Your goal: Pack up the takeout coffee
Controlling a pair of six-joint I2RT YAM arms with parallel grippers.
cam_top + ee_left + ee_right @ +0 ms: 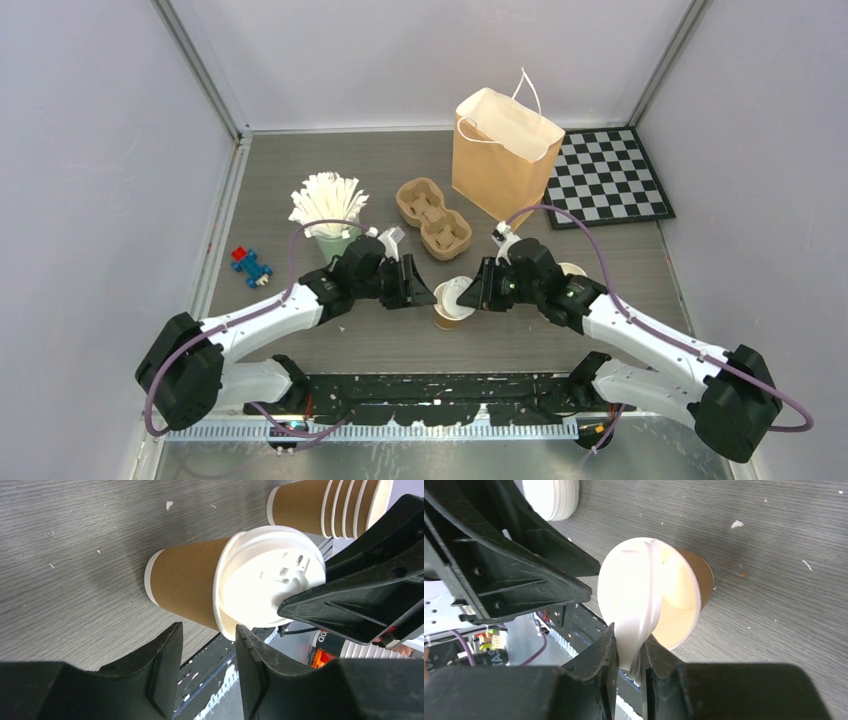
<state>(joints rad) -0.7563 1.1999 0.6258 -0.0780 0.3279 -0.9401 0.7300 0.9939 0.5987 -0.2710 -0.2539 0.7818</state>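
Robotics laboratory test cell: blank panel walls (90, 150) and aluminium framing (200, 70) are enclosing a grey tabletop (300, 165) where a chessboard (608, 178) and a toy (250, 266) are lying.

Grey wood-grain table (300, 170), flecked with white crumbs. Toward the back: upright kraft bag (495, 165), checkerboard mat (605, 180) just right of it, pulp cup carrier (433, 217) to its left, green cup of white stirrers (330, 212), and a small red-and-blue toy (251, 266) near the left edge. Nearer the front stands a brown paper cup (185, 582), white lid (265, 580) askew on its rim. A stack of lidless cups (330, 505) and a pile of lids (551, 497) sit close by.
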